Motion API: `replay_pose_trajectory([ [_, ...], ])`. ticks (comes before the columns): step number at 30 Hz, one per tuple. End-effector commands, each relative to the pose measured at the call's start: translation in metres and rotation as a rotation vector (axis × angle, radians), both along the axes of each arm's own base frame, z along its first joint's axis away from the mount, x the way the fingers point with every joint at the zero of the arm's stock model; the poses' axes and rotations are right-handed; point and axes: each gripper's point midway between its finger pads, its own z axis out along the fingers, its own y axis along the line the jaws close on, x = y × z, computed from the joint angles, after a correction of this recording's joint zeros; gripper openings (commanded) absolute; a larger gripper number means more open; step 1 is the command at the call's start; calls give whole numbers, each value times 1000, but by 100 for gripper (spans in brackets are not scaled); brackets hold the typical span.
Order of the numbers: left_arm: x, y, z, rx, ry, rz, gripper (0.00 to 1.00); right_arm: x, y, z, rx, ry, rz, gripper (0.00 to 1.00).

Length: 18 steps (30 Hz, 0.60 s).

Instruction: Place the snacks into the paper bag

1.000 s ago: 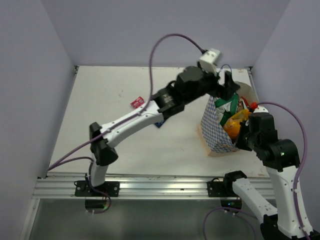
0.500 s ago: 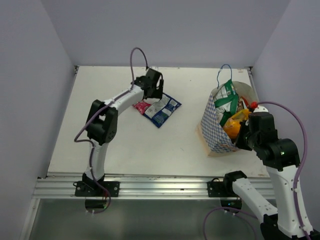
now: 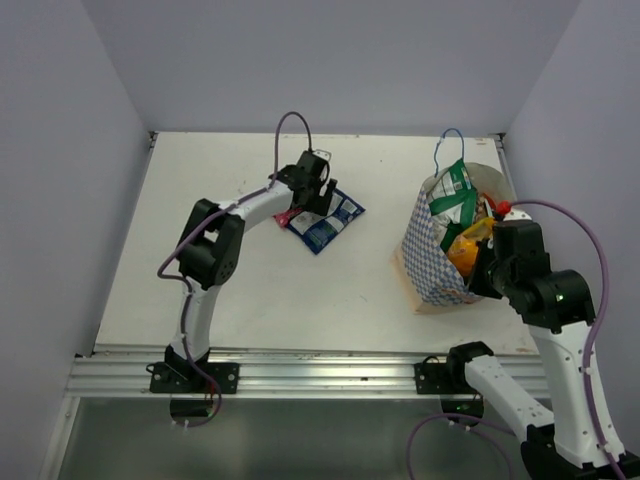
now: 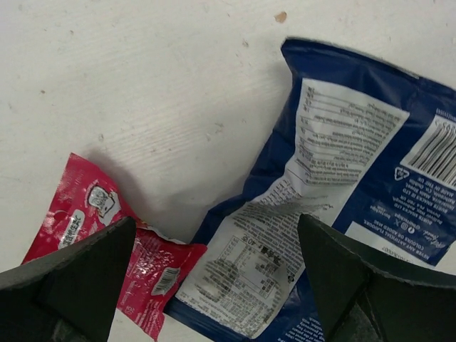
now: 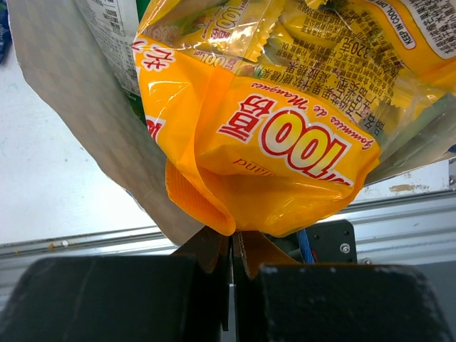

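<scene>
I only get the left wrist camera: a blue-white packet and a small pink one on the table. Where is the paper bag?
Observer: The paper bag stands at the right side of the table, apart from the blue-white packet.
Operator: What is the right arm doing?
Observer: The right gripper has its jaws shut, apparently on the bag's rim.
Operator: Anything inside yet?
Observer: Yes, an orange packet and a green-white packet that sticks out of the top.

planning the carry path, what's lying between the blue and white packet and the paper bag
Nothing. In the top external view, the table between the blue-white packet and the paper bag is bare white surface.
</scene>
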Motion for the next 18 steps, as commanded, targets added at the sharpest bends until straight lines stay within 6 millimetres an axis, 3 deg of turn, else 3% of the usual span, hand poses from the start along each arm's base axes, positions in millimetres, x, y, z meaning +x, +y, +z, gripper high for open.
replay_pose_trajectory([
  [1, -3, -24, 30, -56, -87, -102, 100, 0, 5, -7, 9, 42, 31, 0],
  [4, -10, -35, 13, -68, -40, -138, 100, 4, 8, -7, 16, 41, 34, 0],
  [9, -18, -49, 0, -98, 1, -181, 99, 8, 9, -6, 19, 39, 36, 0],
  [14, -23, -48, -16, -73, 43, -195, 91, 7, 9, -7, 23, 40, 30, 0],
  [17, -25, -46, -23, -58, 59, -200, 66, 6, 10, -7, 28, 40, 26, 0],
  [18, -26, -45, -24, -57, 62, -200, 42, 6, 10, -7, 29, 40, 24, 0],
])
